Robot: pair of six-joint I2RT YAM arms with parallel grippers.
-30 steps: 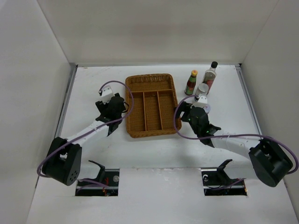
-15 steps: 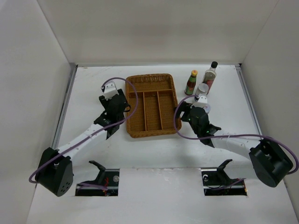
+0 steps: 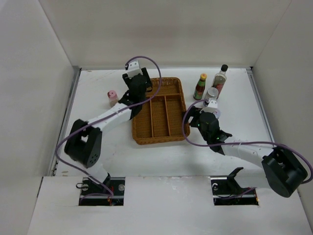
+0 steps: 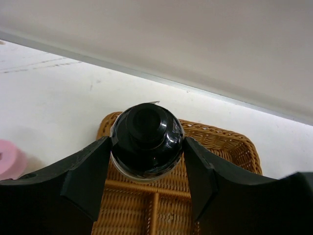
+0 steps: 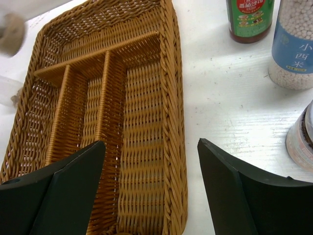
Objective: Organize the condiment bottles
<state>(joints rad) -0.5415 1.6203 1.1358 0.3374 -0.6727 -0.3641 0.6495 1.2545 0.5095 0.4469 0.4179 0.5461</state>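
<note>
While our left gripper (image 4: 146, 149) clamps the black-capped bottle (image 4: 146, 132) above the far-left corner of the wicker tray (image 4: 230, 147) | we advise lowering it upright, clear of the rim, before release | right gripper (image 5: 150, 147) gapes empty.

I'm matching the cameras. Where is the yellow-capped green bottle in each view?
Top external: green bottle just right of the wicker tray's far right corner.
Left wrist: not in it.
Right wrist: bottle at top edge, right of centre, cap cut off.
Shared landmark: the wicker tray, in all three.
</note>
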